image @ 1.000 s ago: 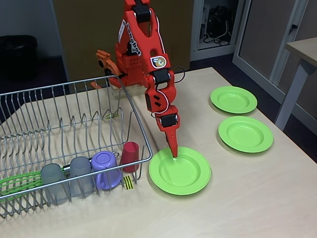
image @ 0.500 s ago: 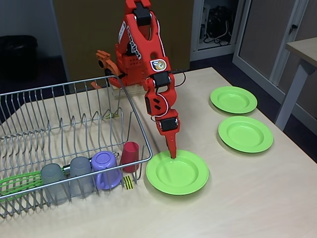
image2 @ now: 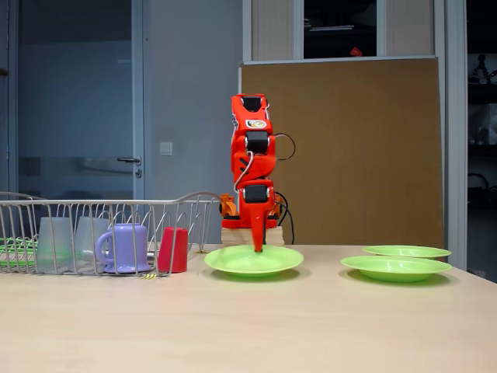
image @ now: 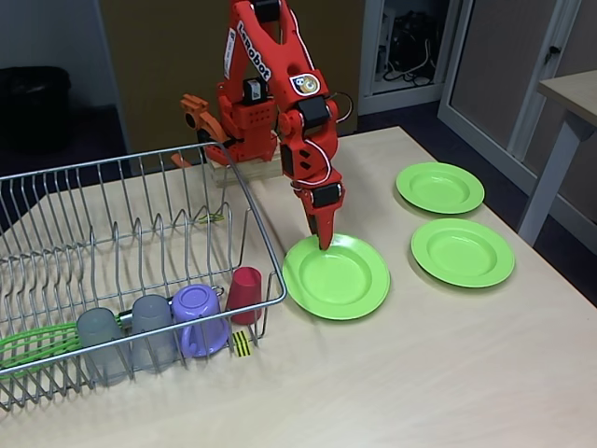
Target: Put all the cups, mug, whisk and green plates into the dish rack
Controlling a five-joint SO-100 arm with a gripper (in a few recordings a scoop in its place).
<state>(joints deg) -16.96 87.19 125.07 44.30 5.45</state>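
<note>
My orange gripper [image: 323, 242] [image2: 257, 247] is shut on the far rim of a green plate [image: 338, 280] [image2: 253, 261] just right of the dish rack [image: 265, 239] [image2: 116, 203]. Two more green plates [image: 439, 187] [image: 462, 252] lie on the table at the right. Along the rack's front stand two grey cups [image: 101, 341] [image: 152, 327], the purple mug [image: 198, 317] [image2: 124, 247] and the red cup [image: 245, 292] [image2: 172, 249]. The green whisk [image: 33, 343] lies at the rack's left end.
The arm's base [image: 244, 131] stands at the table's back edge behind the rack. Another table [image: 571, 98] stands off to the right. Bare tabletop stretches in front of the plates.
The gripper has pulled back toward the arm's base, and the held plate has moved with it, away from the table's front and up along the rack's right side.
</note>
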